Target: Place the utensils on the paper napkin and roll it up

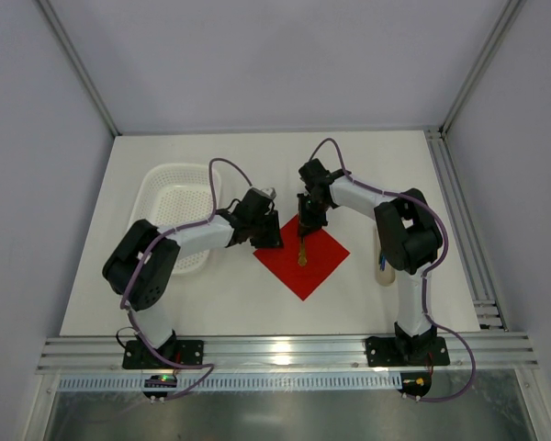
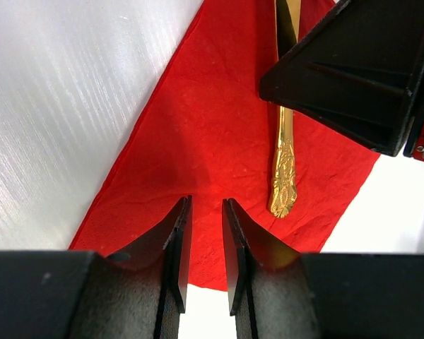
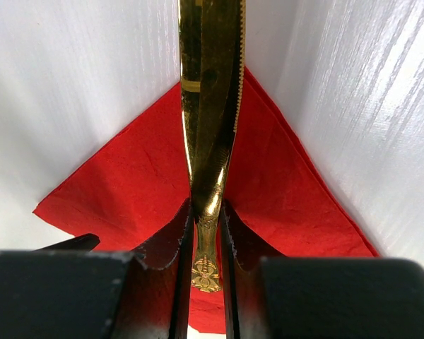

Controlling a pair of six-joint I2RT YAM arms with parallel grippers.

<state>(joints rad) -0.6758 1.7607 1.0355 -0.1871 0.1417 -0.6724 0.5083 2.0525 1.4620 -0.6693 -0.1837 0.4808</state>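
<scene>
My two claws crowd the rear half of the thin red square paper napkin (image 1: 303, 280). My left claw (image 2: 205, 212), jaws slightly apart, sits just beside the slim gold metal utensil (image 2: 283, 162) pinched in my right claw (image 3: 206, 215), leaving only a narrow gap there. A white perforated plastic basket (image 1: 170, 197) blocks the left side of the white table (image 1: 395, 156). A beige oblong tray (image 1: 383, 268) hugs its right edge. The near edge is open.
</scene>
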